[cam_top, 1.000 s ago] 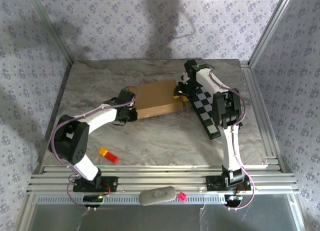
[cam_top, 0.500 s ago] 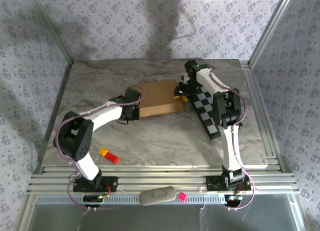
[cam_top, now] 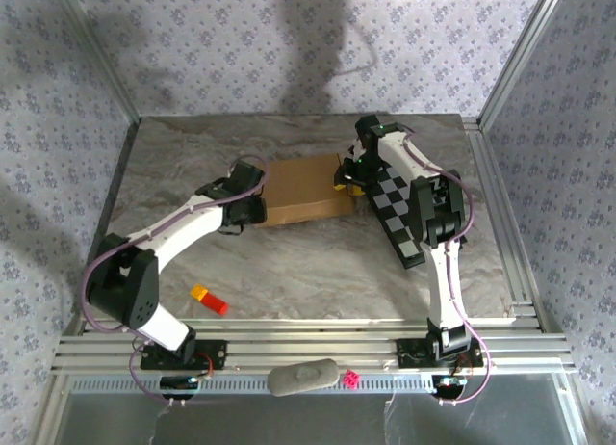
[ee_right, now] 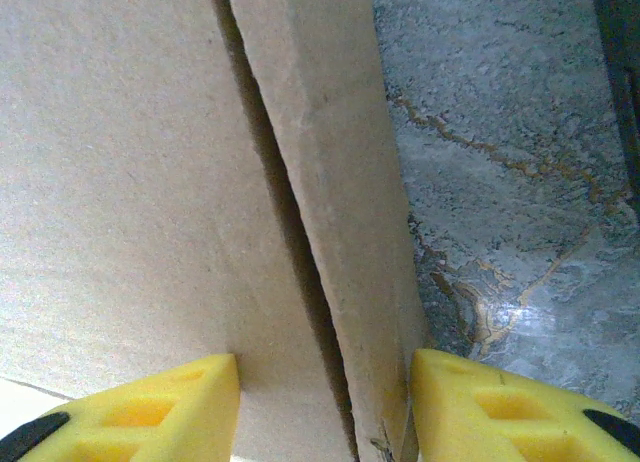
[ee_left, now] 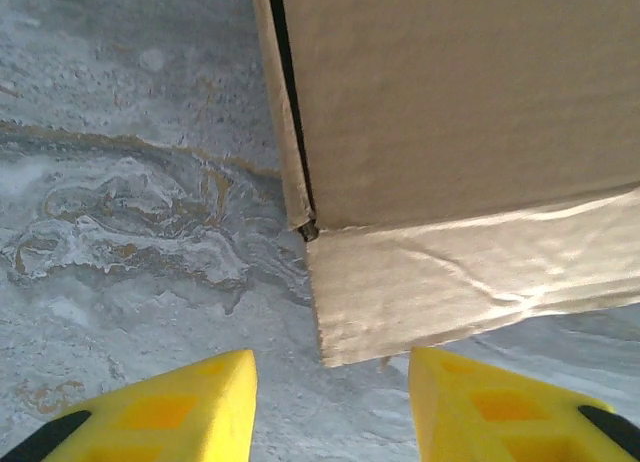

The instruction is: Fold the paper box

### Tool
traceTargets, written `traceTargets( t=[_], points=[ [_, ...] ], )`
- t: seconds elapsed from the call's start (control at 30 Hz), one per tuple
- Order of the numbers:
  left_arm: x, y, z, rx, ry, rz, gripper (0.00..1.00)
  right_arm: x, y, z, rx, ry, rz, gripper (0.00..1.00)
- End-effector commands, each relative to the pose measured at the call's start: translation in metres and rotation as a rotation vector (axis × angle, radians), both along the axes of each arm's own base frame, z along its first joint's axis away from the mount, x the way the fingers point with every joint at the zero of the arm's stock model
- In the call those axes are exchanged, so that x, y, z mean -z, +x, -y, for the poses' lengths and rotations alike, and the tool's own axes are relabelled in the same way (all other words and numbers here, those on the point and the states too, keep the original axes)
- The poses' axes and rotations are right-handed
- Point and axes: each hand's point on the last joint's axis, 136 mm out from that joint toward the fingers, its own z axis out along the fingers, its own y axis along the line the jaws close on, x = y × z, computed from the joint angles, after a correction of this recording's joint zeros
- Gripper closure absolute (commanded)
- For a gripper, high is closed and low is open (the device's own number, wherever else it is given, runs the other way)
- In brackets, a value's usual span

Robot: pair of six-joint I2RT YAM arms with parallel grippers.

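Paper box [cam_top: 305, 189] is lying folded at frame centre. Left gripper [ee_left: 330, 402] is being held apart, off box's near-left corner; right gripper [ee_right: 325, 407] apart, straddling the side flap, w/o clamping. Flap should be pressed flush.

Left arm extended toward the table's centre, left gripper [ee_left: 330, 402] with jaws parted; right arm reaching toward the far edge, right gripper [ee_right: 325, 407] jaws apart.
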Motion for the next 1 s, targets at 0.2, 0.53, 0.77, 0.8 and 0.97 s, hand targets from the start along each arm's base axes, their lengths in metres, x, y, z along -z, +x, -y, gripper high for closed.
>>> traceTargets(
  t=[0.2,0.53,0.77,0.8,0.97],
  points=[
    [-0.019,0.020,-0.014,-0.236,-0.279,-0.107,0.53,-0.027,0.000,0.012,0.027,-0.034,0.046,0.48],
    [0.008,0.037,-0.006,-0.206,-0.268,-0.175,0.62,-0.029,-0.002,0.015,0.048,-0.011,0.045,0.50],
    [0.023,0.052,-0.012,-0.227,-0.235,-0.179,0.66,-0.032,-0.003,0.015,0.049,-0.006,0.049,0.50],
    [0.023,0.056,-0.013,-0.232,-0.238,-0.171,0.66,-0.032,-0.004,0.015,0.048,-0.005,0.049,0.50],
    [0.022,0.069,-0.019,-0.242,-0.224,-0.156,0.67,-0.033,-0.005,0.016,0.048,-0.005,0.051,0.51]
  ],
)
